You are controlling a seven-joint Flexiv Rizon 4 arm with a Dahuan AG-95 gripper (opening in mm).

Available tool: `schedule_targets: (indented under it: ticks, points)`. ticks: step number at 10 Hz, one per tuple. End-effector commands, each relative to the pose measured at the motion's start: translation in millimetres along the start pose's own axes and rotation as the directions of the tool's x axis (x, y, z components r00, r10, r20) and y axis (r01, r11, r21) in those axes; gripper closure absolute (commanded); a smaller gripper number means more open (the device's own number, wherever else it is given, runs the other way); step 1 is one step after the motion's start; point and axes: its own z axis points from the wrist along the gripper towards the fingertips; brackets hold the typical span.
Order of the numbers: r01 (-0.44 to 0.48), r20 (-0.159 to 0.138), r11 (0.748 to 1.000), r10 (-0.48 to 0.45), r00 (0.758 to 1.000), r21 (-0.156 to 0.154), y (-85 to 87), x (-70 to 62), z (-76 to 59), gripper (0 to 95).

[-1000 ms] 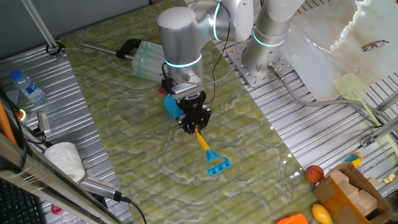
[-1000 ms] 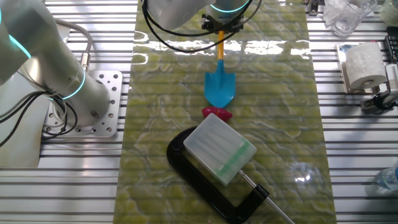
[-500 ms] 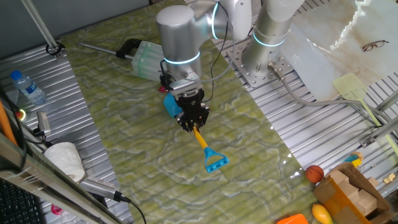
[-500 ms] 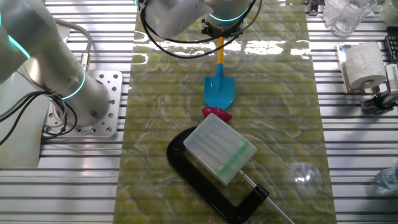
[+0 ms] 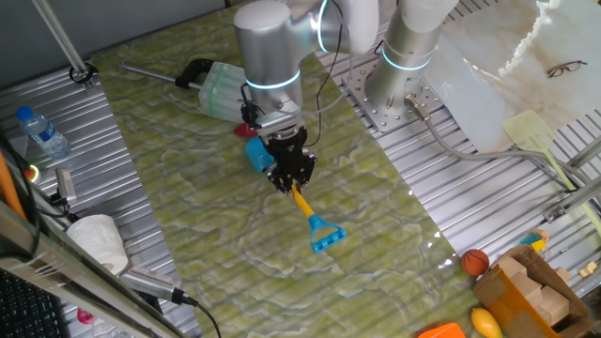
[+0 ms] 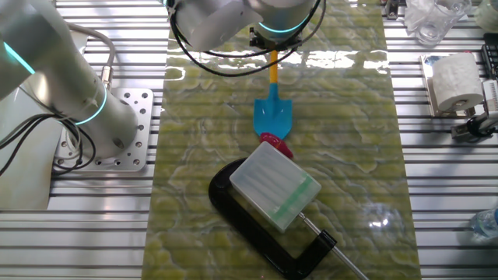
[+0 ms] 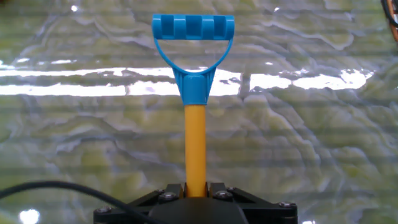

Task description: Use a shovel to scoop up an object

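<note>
The shovel [image 6: 273,117] is clamped by its yellow shaft in the gripper [image 5: 290,178], so the blade meets the small red object [image 6: 281,145], beside the clear box.

Bright, even light is falling from overhead; the glossy green tabletop [image 7: 323,143] is throwing back white glare in a broad band across the hand view and along the far edge in the other fixed view; shadows are staying soft and short; all views are looking sharp, with only the hand view's bottom edge blurring darkly.
</note>
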Motion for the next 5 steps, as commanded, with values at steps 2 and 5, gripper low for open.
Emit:
schedule_targets:
  ticks: [2, 5]
  points:
    - [0.029, -0.009, 1.000, -0.029, 1.000, 0.009, -1.2, 6.5, 3.9, 95.0]
    - [0.051, -0.017, 0.999, -0.051, 0.999, 0.012, -1.2, 11.4, 5.2, 95.0]
